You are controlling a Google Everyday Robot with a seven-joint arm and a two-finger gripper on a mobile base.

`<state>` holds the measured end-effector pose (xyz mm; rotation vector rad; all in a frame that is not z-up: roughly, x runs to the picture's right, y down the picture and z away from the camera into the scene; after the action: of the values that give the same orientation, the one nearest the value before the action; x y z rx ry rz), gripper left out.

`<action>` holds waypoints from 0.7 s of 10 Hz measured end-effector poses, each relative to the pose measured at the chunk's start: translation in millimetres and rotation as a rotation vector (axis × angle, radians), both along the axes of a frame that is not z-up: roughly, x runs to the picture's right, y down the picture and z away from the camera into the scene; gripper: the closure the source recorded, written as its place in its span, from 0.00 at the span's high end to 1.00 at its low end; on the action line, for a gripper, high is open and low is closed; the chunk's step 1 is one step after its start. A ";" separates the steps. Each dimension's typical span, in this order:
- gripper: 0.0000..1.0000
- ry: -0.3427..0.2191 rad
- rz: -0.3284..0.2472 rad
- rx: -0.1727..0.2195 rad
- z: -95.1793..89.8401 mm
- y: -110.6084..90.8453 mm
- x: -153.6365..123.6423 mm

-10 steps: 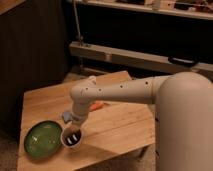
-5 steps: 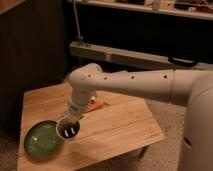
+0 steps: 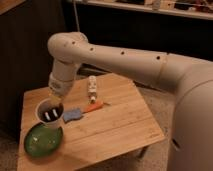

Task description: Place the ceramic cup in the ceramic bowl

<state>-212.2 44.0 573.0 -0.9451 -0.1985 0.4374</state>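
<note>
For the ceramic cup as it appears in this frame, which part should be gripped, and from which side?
Grip the ceramic cup by its rim wall, coming from above. It is upright with its open mouth facing up, and the thin round wall suits a pinch there. The gripper is right over the cup's far rim, above the back edge of the ceramic bowl.

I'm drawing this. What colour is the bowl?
The bowl is glossy green, clearest in camera view; the gripper is at the cup.
</note>
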 end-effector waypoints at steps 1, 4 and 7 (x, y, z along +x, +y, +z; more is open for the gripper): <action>0.00 -0.008 -0.013 -0.014 -2.9 -8.3 -13.2; 0.00 -0.019 -0.056 -0.061 8.9 -11.1 -40.5; 0.00 -0.027 -0.132 -0.116 56.2 23.3 -65.5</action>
<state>-277.6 67.3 629.2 -1.0715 -0.1351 0.3176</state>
